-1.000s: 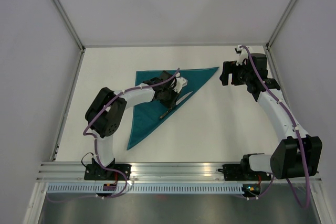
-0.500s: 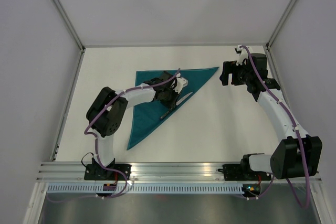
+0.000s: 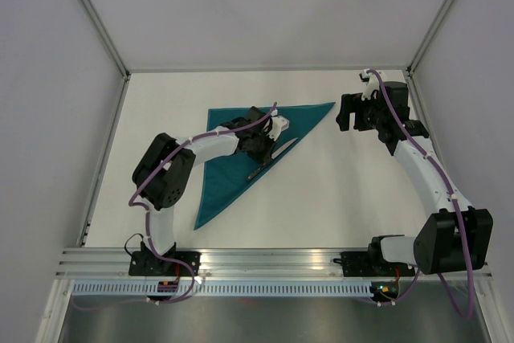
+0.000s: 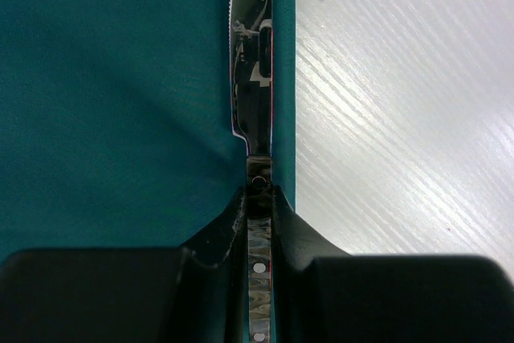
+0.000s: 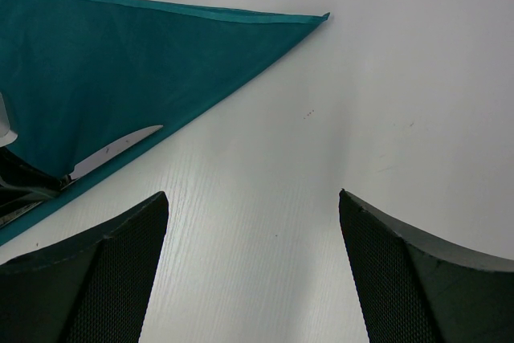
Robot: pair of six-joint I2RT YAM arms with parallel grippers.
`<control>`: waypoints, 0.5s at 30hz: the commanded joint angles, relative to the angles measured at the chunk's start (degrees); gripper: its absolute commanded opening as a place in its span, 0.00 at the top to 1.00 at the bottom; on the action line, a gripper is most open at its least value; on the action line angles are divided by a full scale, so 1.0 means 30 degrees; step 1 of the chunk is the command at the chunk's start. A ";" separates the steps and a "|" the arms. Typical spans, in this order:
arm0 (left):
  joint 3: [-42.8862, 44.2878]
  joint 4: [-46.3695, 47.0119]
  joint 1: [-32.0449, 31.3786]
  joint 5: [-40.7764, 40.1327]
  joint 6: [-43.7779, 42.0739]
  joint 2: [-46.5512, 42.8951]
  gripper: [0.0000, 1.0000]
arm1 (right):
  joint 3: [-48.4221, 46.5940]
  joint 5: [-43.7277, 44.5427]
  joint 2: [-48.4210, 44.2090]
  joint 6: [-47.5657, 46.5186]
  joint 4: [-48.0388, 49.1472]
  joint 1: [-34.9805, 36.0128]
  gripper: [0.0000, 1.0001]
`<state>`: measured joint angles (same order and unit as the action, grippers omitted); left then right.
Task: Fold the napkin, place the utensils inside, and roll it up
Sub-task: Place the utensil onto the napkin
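The teal napkin (image 3: 221, 178) lies folded into a triangle left of the table's middle. A knife (image 3: 283, 147), one of the utensils, runs along the napkin's long diagonal edge, silvery blade (image 4: 250, 62) pointing away from the wrist. My left gripper (image 3: 261, 150) (image 4: 258, 198) is shut on the knife's handle, whose dark end (image 3: 253, 174) sticks out behind the fingers. The right gripper (image 3: 347, 112) (image 5: 253, 202) hangs open over bare table, right of the napkin's far corner (image 5: 317, 18), with nothing between its fingers. From there the napkin (image 5: 120, 62) and the blade (image 5: 112, 150) show at the left.
White table surface (image 4: 385, 118) borders the napkin's edge right beside the knife. Grey walls enclose the table on three sides, with a metal rail (image 3: 265, 259) along the near edge by the arm bases.
The left gripper and the knife have shifted very slightly toward the far side. The right arm has not moved.
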<state>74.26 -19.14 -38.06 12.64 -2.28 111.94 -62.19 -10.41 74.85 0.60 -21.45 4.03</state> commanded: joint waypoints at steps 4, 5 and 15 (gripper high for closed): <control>0.0735 0.0431 -0.0232 0.0590 0.0556 0.0420 0.98 | -0.0069 0.0337 -0.0340 -0.0025 0.0266 0.0120 0.08; 0.0706 0.0402 -0.0232 0.0561 0.0556 0.0450 0.98 | -0.0069 0.0337 -0.0340 -0.0054 0.0237 0.0092 0.09; 0.0793 0.0402 -0.0320 0.0414 0.1078 0.0714 0.95 | -0.0040 0.0308 -0.0370 -0.0025 0.0237 0.0091 0.08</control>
<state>74.65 -18.74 -38.61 12.71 -2.09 113.45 -62.19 -10.44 74.85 0.60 -21.43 4.03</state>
